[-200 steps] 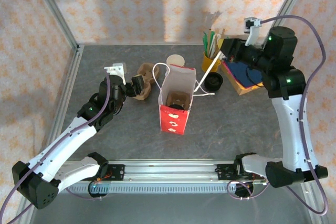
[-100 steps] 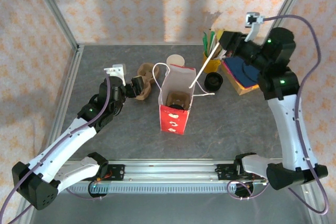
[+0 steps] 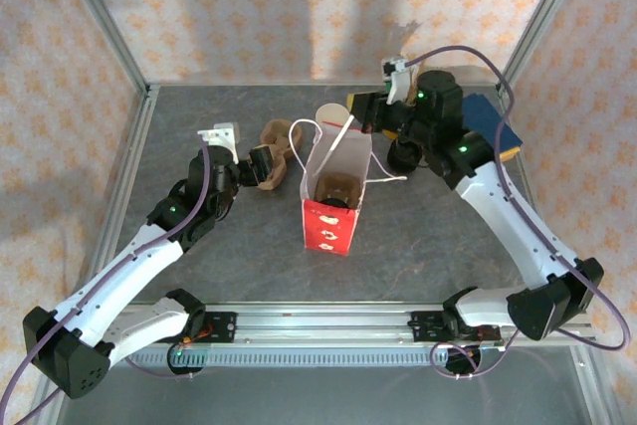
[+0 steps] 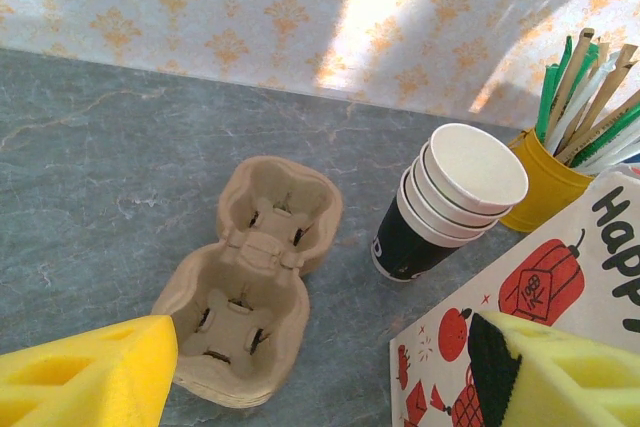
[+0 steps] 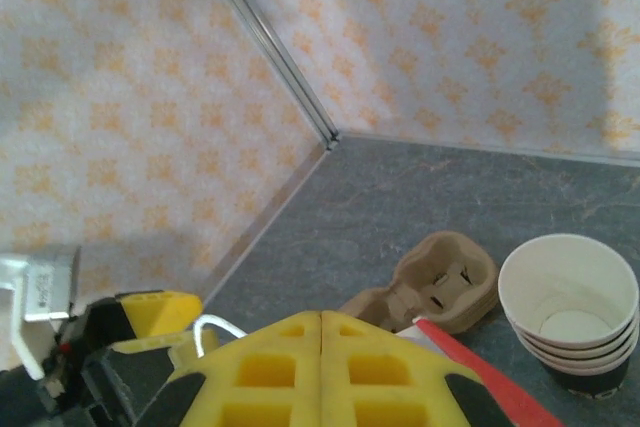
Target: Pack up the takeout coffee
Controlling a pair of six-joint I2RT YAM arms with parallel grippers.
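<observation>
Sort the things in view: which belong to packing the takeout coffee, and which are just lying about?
Job in hand:
- stack of paper cups
- red paper bag
- cardboard cup carrier
- white stick, pinched in the right gripper over the bag
- yellow mug of sticks

Lying about:
- black lid
- blue flat object

The wall panels [image 4: 200, 7] are cream with an orange floral motif; the tabletop [image 4: 90, 147] is marbled grey. Ahead of the left gripper [image 4: 320, 387], its fingers [image 4: 90, 372] yellow with a black pad, lie a tan moulded-pulp cup carrier [image 4: 250, 277], stacked paper cups [image 4: 440, 212] white above and black below, and a yellow mug [image 4: 535, 192] of green and tan sticks [image 4: 575, 97]. To its right, a white paper bag [image 4: 570, 257] carries red prints and black lettering.
</observation>
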